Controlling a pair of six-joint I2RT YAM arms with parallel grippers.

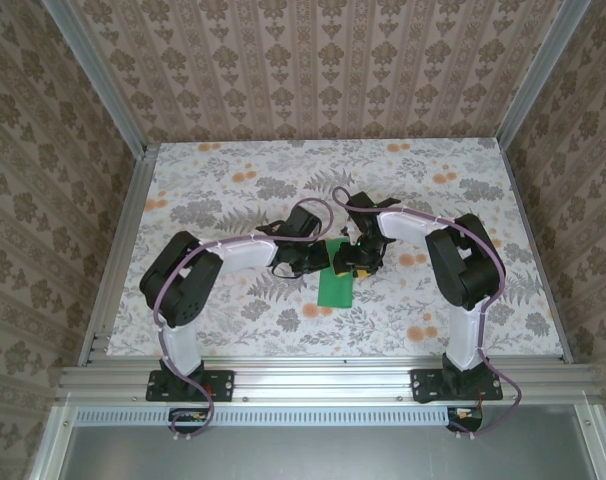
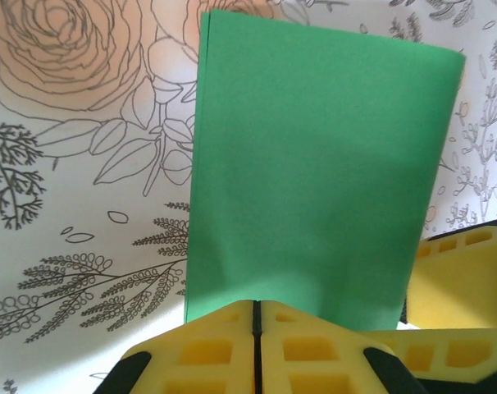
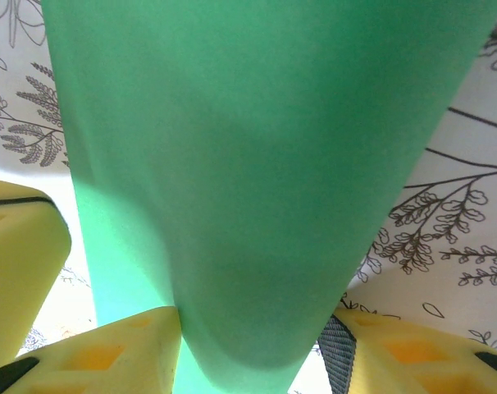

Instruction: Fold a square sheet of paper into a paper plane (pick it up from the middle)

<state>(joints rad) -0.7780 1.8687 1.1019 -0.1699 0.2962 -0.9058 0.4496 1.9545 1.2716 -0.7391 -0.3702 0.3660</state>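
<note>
Top cam: the far part of the square sheet of paper sits under the left gripper and right gripper. Its far edge and corners are hidden, and the fingers are too small to read.

Left wrist cam: the sheet's near edge disappears behind the left gripper's pads, which are pressed together. The pinch line is visible, and the pads are clipped by the bottom edge. A yellow foam finger right of the sheet is cut by the right edge.

Right wrist cam: the sheet is out of focus and runs off the top edge. The right gripper's fingers, spread either side of the sheet, are cut by the bottom edge, so contact is unreadable. A yellow foam block left of the sheet is clipped by the left edge.
</note>
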